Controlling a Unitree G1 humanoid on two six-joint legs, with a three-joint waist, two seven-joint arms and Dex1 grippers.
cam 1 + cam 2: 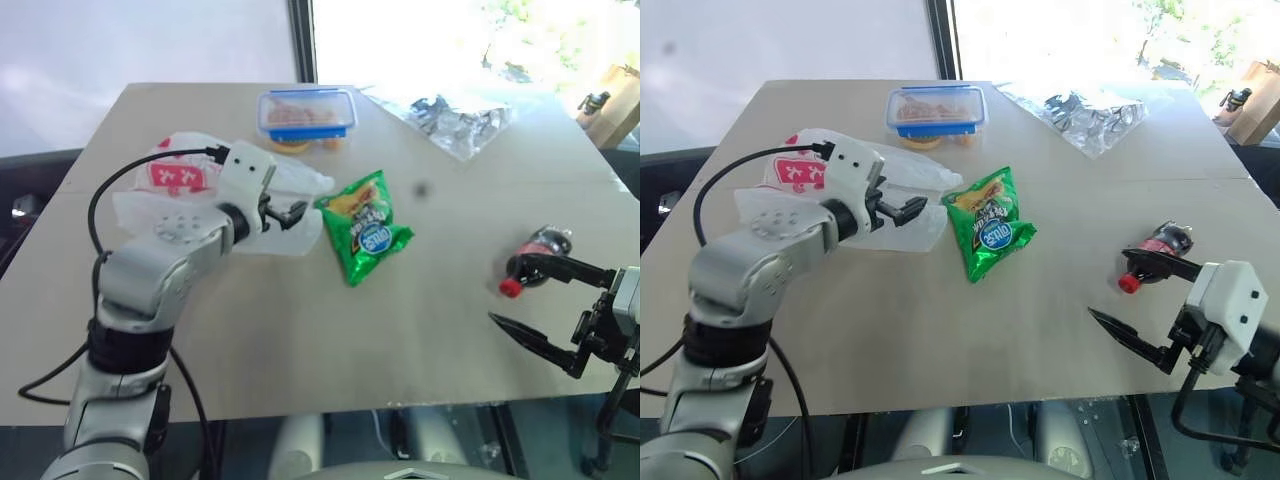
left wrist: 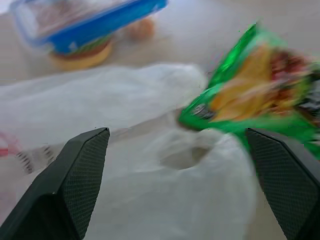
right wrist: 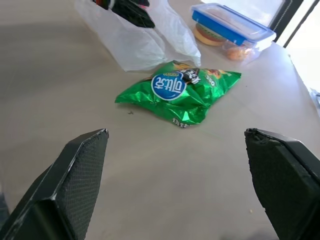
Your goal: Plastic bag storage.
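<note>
The left gripper [image 1: 285,212] is hovering wide open and empty over the plastic bag [image 1: 170,190] lying on the tabletop [image 1: 300,330]; the right gripper [image 1: 545,305] is also gaping empty.

We see a beige desk [image 1: 300,340]. Near its middle lies a green chip packet [image 1: 365,226], flat on the surface. At the far side stands a clear food box with a blue lid [image 1: 306,113], closed. Further right we find a crumpled clear silvery bag [image 1: 455,118]. Near the right edge lies a dark bottle with a red cap [image 1: 530,260], on its side.
</note>
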